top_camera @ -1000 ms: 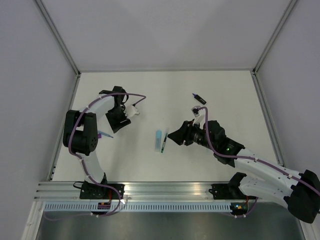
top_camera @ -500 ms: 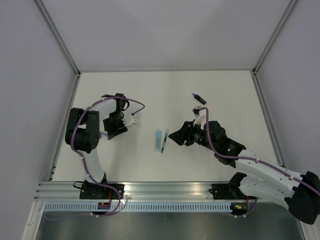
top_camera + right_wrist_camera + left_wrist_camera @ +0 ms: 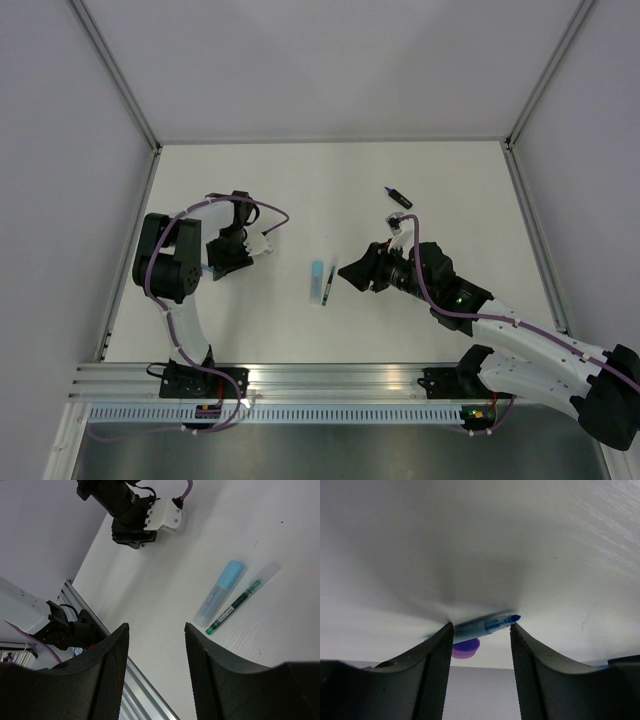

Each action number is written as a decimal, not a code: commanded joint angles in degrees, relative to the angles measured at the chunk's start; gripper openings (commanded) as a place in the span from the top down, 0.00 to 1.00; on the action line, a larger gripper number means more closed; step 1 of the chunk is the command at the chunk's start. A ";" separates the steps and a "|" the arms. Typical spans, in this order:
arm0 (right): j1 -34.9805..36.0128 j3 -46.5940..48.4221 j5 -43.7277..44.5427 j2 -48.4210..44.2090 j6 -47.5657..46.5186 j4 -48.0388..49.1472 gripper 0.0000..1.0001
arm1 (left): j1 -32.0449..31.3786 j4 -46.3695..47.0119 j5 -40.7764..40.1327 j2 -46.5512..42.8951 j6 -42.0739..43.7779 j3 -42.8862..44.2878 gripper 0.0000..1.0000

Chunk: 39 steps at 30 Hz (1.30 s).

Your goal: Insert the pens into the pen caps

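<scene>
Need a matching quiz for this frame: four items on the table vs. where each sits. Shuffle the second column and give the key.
Things
1. stubby pale-blue plastic highlighter
2. stubby black-and-purple marker
3. thin blue pen
4. short purple plastic cap

Places
A. straddled by the open left gripper
B. lying alone, farther out than the open right gripper
C. middle of the white table, alongside a thin dark-green pen
D. right beside the thin blue pen

Pairs: 1-C, 2-B, 3-A, 4-D

The blue pen (image 3: 487,625) and, it seems, the purple cap (image 3: 467,649) sit partly hidden behind the left fingers (image 3: 436,675).
</scene>
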 commanded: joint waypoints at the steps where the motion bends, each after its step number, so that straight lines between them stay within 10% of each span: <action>1: 0.28 1.33 0.17 -0.54 -0.29 1.55 0.45 | 0.09 2.70 -0.78 2.90 2.12 0.94 0.47; 19: 0.28 1.06 -0.45 1.22 0.24 2.87 0.45 | -2.03 7.62 19.34 3.53 -7.45 12.29 0.98; 24: 0.28 1.24 -0.26 1.57 0.06 2.70 0.45 | -2.90 11.40 23.30 2.55 -14.48 14.47 0.98; 32: 0.28 1.24 0.44 1.66 -0.38 2.26 0.45 | -4.22 6.84 24.36 6.95 -21.70 19.94 0.63; 39: 0.19 1.24 0.44 1.13 -0.38 2.17 0.45 | -4.13 8.42 21.64 7.82 -20.99 16.07 0.57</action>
